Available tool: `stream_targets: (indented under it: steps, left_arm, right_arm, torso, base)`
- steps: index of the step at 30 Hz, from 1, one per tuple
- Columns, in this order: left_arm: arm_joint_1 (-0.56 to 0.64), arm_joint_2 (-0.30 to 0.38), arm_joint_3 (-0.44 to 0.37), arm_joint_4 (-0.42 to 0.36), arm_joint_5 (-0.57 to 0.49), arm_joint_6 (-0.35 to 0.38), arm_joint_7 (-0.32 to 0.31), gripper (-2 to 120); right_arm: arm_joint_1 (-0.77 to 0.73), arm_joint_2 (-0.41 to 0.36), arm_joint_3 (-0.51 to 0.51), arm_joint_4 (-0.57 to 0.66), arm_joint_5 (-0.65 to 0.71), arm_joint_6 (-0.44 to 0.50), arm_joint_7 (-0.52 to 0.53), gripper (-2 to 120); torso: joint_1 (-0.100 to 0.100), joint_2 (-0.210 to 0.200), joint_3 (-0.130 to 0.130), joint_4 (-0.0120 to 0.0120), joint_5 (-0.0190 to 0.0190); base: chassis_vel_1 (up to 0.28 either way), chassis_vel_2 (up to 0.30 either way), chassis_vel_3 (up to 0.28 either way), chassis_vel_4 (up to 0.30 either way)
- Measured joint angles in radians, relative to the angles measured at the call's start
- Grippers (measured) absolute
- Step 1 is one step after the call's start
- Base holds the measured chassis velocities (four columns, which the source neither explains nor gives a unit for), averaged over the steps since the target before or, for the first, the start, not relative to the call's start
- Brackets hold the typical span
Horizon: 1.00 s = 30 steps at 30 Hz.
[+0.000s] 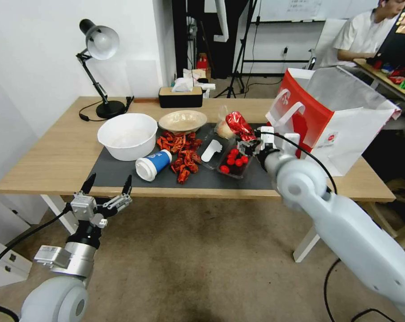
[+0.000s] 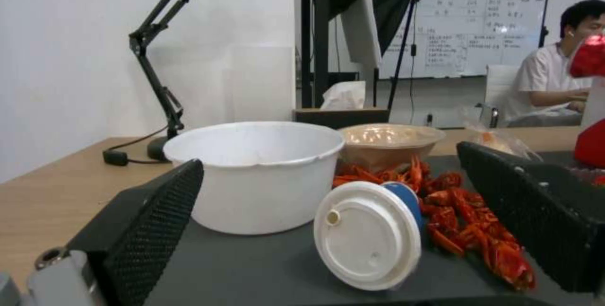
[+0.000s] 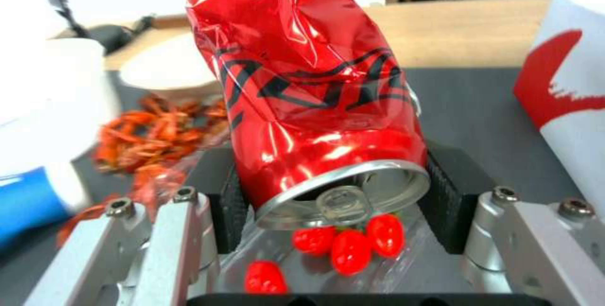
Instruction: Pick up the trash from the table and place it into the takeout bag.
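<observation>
The right gripper [image 3: 328,192] is clamped on the crushed red aluminium can [image 3: 309,88], its black pads pressing both sides near the can's open top. It holds the can above a clear plastic tray with small red tomatoes [image 1: 233,162], which lies under the gripper on the dark grey mat [image 1: 202,179]. The large white paper takeout bag with the red panel [image 1: 332,120] stands just beside this gripper, on its outer side. The left gripper [image 1: 107,187] hangs spread apart before the table edge; directly ahead of it lies the blue-white lidded paper cup [image 2: 372,235] on its side, beside the white plastic bowl [image 2: 258,173].
</observation>
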Motion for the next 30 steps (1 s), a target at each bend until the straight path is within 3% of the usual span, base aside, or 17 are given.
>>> stream_targets:
  steps: [6, 9, 14, 18, 20, 30]
  left_arm:
    - [-0.001, -0.005, 0.004, -0.001, 0.003, 0.001, 0.000, 100]
    - [0.002, -0.009, 0.003, -0.004, 0.004, 0.001, 0.000, 100]
    - [0.004, -0.010, 0.002, -0.006, 0.004, 0.000, 0.000, 100]
    - [0.003, -0.011, 0.002, -0.008, 0.004, 0.000, 0.000, 100]
    - [0.002, -0.011, 0.002, -0.008, 0.004, 0.000, 0.001, 100]
    - [-0.005, -0.014, 0.009, -0.001, 0.002, -0.001, 0.001, 100]
  right_arm:
    - [-0.076, -0.035, 0.081, 0.065, -0.059, 0.002, -0.086, 53]
    - [-0.130, -0.061, 0.146, 0.098, -0.146, 0.034, -0.196, 53]
    - [-0.127, -0.076, 0.194, 0.114, -0.168, 0.110, -0.212, 53]
    - [-0.083, -0.096, 0.235, 0.115, -0.162, 0.163, -0.149, 53]
    - [-0.031, -0.116, 0.260, 0.103, -0.130, 0.180, -0.055, 53]
    - [0.098, -0.165, 0.287, -0.038, -0.027, 0.155, 0.178, 53]
  torso:
    - [0.000, 0.000, 0.000, 0.0000, 0.0001]
    - [0.000, 0.000, 0.000, -0.0002, 0.0002]
    - [0.000, 0.000, 0.000, 0.0000, 0.0001]
    - [0.000, 0.000, 0.000, 0.0000, 0.0002]
    - [0.000, 0.000, 0.000, 0.0000, -0.0001]
    - [0.000, 0.000, 0.000, -0.0001, 0.0001]
  base:
    - [0.000, 0.000, 0.000, 0.000]
    - [0.000, 0.000, 0.000, 0.000]
    - [0.000, 0.000, 0.000, 0.000]
    - [0.000, 0.000, 0.000, 0.000]
    - [0.000, 0.000, 0.000, 0.000]
    - [0.000, 0.000, 0.000, 0.000]
